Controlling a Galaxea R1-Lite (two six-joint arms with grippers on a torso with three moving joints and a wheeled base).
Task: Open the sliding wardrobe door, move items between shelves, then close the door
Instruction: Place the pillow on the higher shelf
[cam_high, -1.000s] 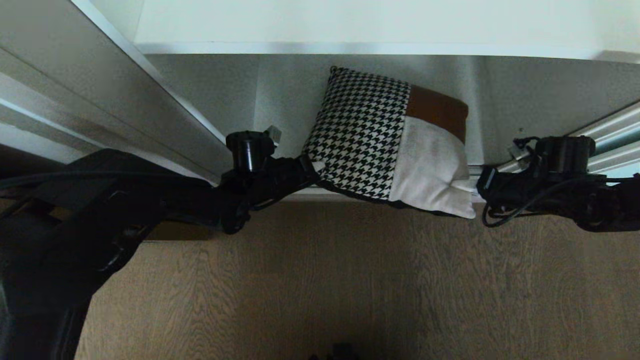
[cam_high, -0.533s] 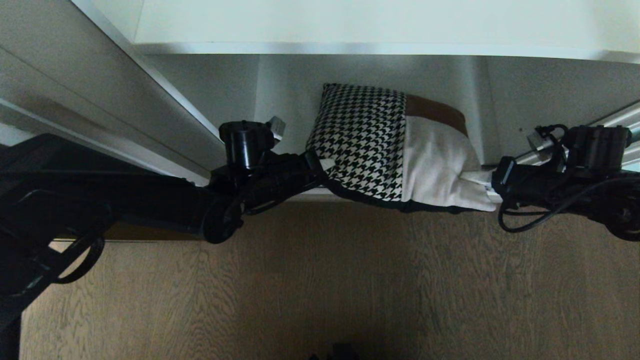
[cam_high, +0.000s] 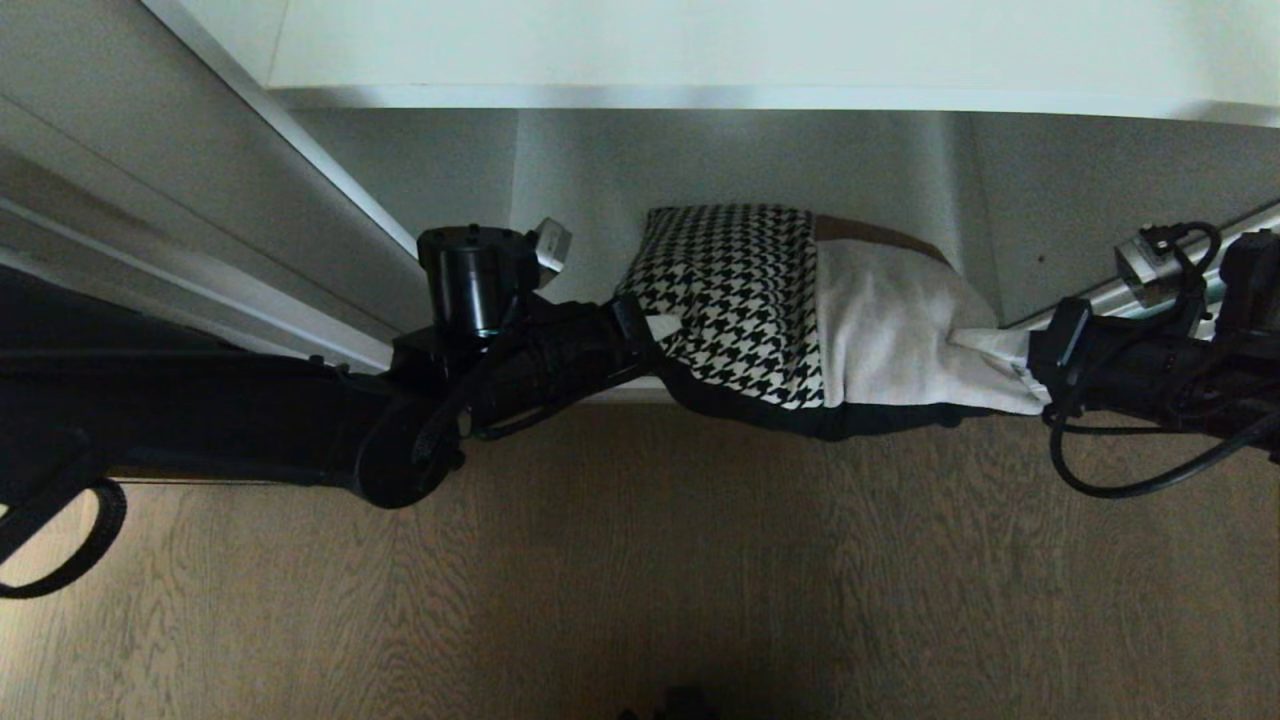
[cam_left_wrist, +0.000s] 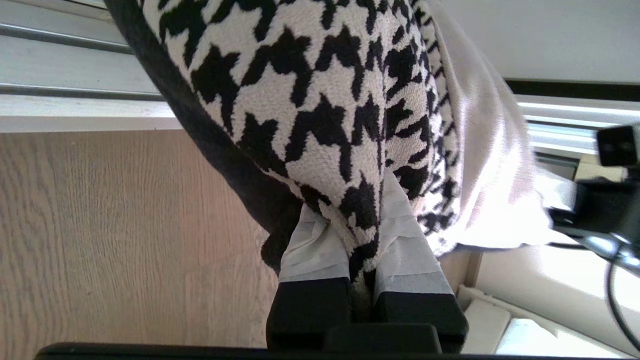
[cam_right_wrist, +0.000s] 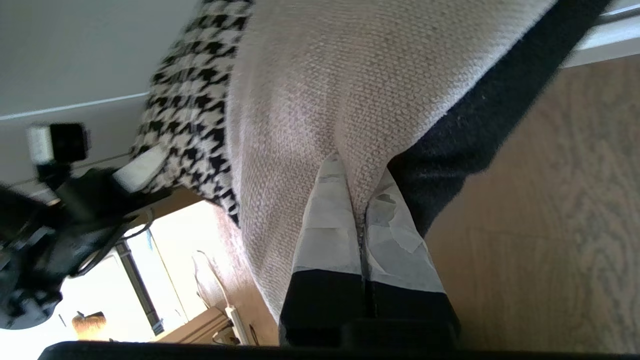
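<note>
Since the earlier frame, both arms have spread and lifted, so the cushion (cam_high: 790, 310) now hangs flatter and stretched between them at the front edge of the wardrobe opening, over the wooden floor (cam_high: 640, 570).

Status: the wardrobe stands open; the sliding wardrobe door (cam_high: 1190, 265) shows only as a framed edge at the right. Judged from this, opening is complete and the transfer is in progress. Placing the cushion on a shelf and closing the door remain.

Grip state: the left pincer (cam_high: 640, 335) is clamped nearly closed on the houndstooth corner; the right pincer (cam_high: 1035, 375) is clamped nearly closed on the cream corner.

Count: one cushion; two pincers, both engaged; one upper shelf (cam_high: 700, 50) in view, white and bare where visible.
</note>
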